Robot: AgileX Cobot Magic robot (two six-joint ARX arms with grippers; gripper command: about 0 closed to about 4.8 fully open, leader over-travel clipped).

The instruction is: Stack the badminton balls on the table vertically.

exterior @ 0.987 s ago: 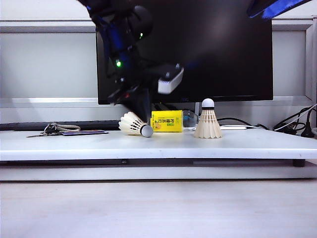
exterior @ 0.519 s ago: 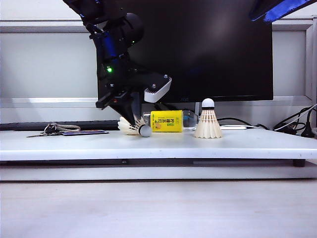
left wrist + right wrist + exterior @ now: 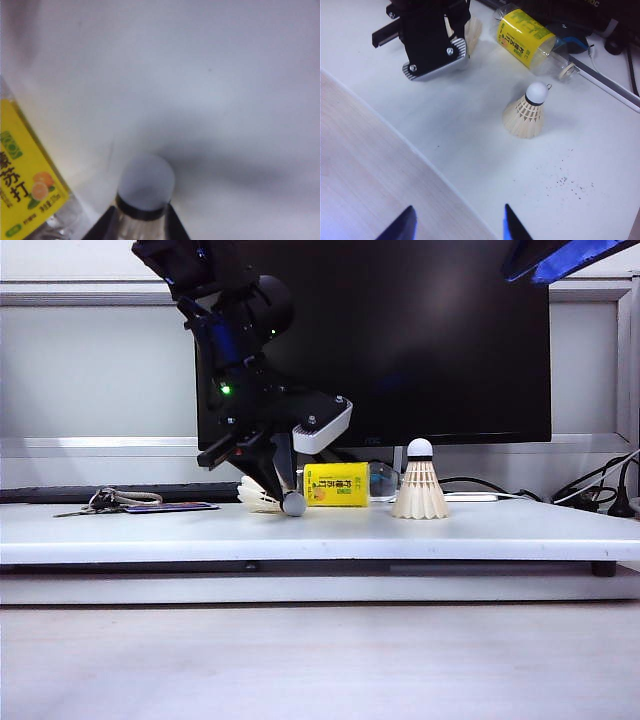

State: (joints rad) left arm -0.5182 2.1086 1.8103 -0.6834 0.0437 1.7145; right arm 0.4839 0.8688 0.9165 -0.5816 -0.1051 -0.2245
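Exterior view: the left gripper (image 3: 280,490) is reaching down at the ten o'clock side of the long flat white desktop table (image 3: 320,535), its dark fingers straddling a cream-white feather shuttlecock (image 3: 265,498) that is lying on its side, its cork tip pointing toward three o'clock. Just beside it, at three o'clock, a clear plastic bottle with a yellow label (image 3: 340,484) is lying flat. Farther toward three o'clock, a second cream-white feather shuttlecock (image 3: 419,482) is standing upright on its skirt, white tip up. A bunch of keys (image 3: 110,502) is resting at nine o'clock on the table.

Left wrist view: the lying shuttlecock (image 3: 145,187) is sitting at six o'clock between the two dark fingers (image 3: 107,227), which are pressing on its neck just behind the black band. The bottle (image 3: 30,180) is lying at eight o'clock.

Right wrist view: the right gripper (image 3: 457,225) is hanging at six o'clock above the table edge, its blue-tipped fingers spread apart and carrying nothing. The upright shuttlecock (image 3: 525,116) is standing near the centre, the left gripper (image 3: 455,27) working at eleven o'clock.
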